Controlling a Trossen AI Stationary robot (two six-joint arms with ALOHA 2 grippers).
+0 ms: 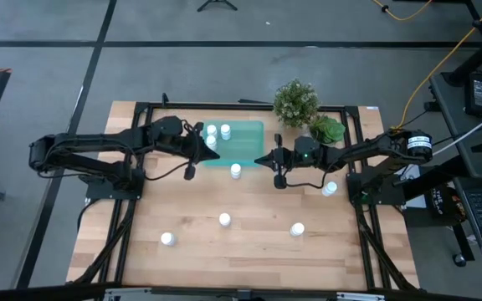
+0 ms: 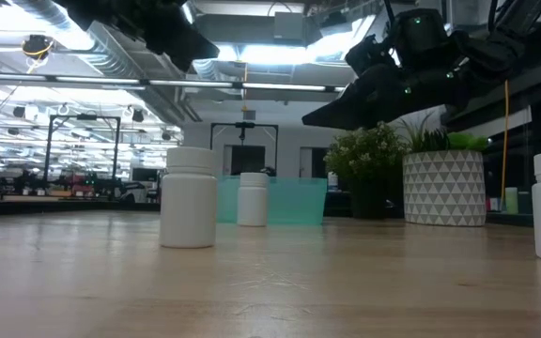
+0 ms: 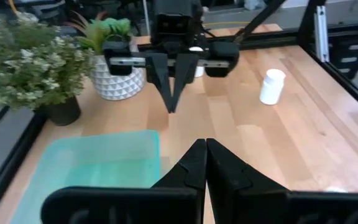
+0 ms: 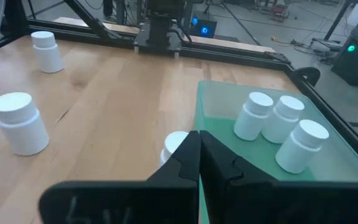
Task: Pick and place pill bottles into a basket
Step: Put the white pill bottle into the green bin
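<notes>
Three pill bottles (image 1: 217, 134) in basket (image 1: 245, 142); one bottle (image 1: 236, 170) just before it.

White pill bottles (image 4: 18, 122) with white caps contrast with the translucent teal-green basket (image 4: 219, 109), the pale wood-grain table (image 1: 249, 242), the black arms, and a white pot (image 2: 444, 188) patterned with grey triangles holding green leaves.

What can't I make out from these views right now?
- Right wrist view: a pill bottle beside the basket, half hidden behind the right tool.
- Left wrist view: bottles in the basket, cut off by the frame edge.
- Low view: basket contents, blocked by two bottles in front.
</notes>
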